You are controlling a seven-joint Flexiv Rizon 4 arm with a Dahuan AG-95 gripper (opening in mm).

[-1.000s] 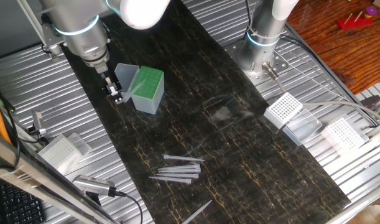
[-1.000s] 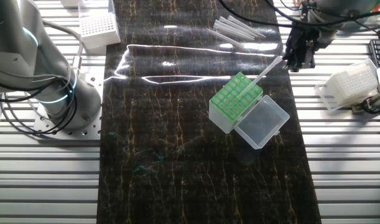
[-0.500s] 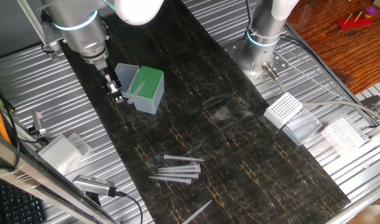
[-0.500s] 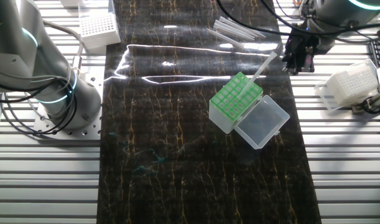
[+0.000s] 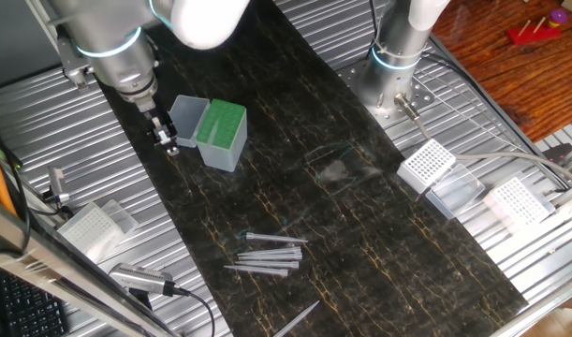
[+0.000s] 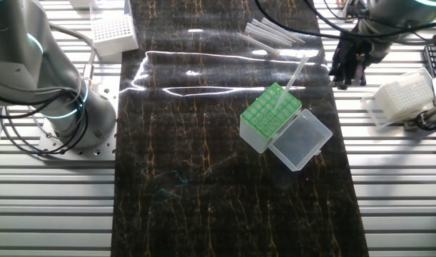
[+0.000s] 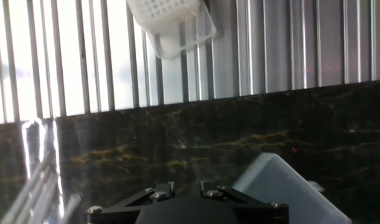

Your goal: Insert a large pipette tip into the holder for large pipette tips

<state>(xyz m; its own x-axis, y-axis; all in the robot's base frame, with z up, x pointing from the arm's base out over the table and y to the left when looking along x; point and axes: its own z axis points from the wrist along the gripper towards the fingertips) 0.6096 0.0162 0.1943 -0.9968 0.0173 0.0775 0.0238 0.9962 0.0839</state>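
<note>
- The gripper (image 6: 348, 71) is hanging over the right edge of the dark mat (image 6: 203, 178), just beside the green-topped holder (image 6: 271, 116) and clear of it; its fingers are pointing down.
- In the same view a gap is showing between the gripper and the tip, so nothing is sitting between the fingers. They are looking close together, but I cannot tell exactly how far apart they are standing, and the hand view is showing only the gripper's base.
- In the view from the other side, the gripper (image 5: 166, 138) is sitting just left of the holder's open clear lid (image 5: 187, 114), with the green top (image 5: 220, 124) beyond it.
- The large tip (image 6: 295, 74) is standing in a hole near the middle of the green top. It is leaning, with its upper end tilting up and to the right, toward the gripper.
- So the tip's long axis is running from the holder up toward the gripper's side, and its free end is the part nearest the fingers.
- Judging from the lean, the tip is looking placed but perhaps not fully seated; any next move would have to approach from the right and above.
- The spare tips (image 6: 275, 34) are lying flat at the far end of the mat, well apart from the holder.
</note>
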